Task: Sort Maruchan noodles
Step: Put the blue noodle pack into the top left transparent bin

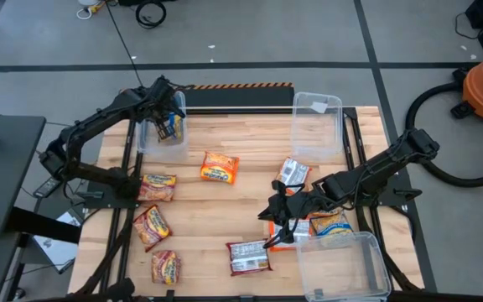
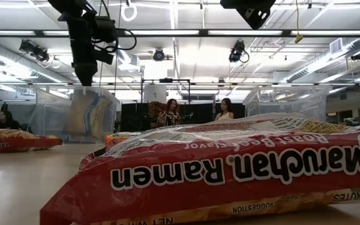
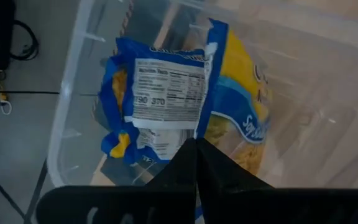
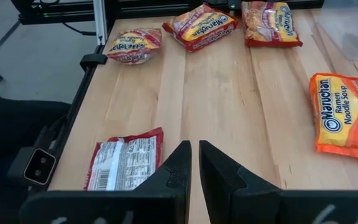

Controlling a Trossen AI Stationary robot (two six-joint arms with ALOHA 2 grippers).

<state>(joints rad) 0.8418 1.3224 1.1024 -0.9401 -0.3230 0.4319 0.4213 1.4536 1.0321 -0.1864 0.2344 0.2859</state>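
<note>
My left gripper (image 1: pixel 168 117) reaches down into the clear bin (image 1: pixel 145 138) at the table's far left, shut on a blue-and-yellow noodle packet (image 3: pixel 166 99) that hangs inside the bin (image 2: pixel 86 119). My right gripper (image 4: pixel 194 149) hovers over the table's near right part, its fingers a narrow gap apart with nothing between them. Loose packets lie flat on the wood: an orange one (image 1: pixel 219 168), several red-and-orange ones at the left (image 1: pixel 156 186), a red one back up (image 1: pixel 248 256), and others by the right arm (image 1: pixel 329 222). My left gripper pinches the blue-and-yellow packet between its two shut fingers at an edge (image 3: pixel 197 134), where the white label side and the yellow front meet. The fingers come from above, slanting down into the bin. The packet hangs below them; whether its lower end touches the bin's floor I cannot tell.
Two more clear bins stand on the table, one at the far right (image 1: pixel 317 126) and one at the near right corner (image 1: pixel 342 264). Black frame rails run along both table sides. A large red packet (image 2: pixel 230 169) fills the low view's foreground. People stand far behind the table.
</note>
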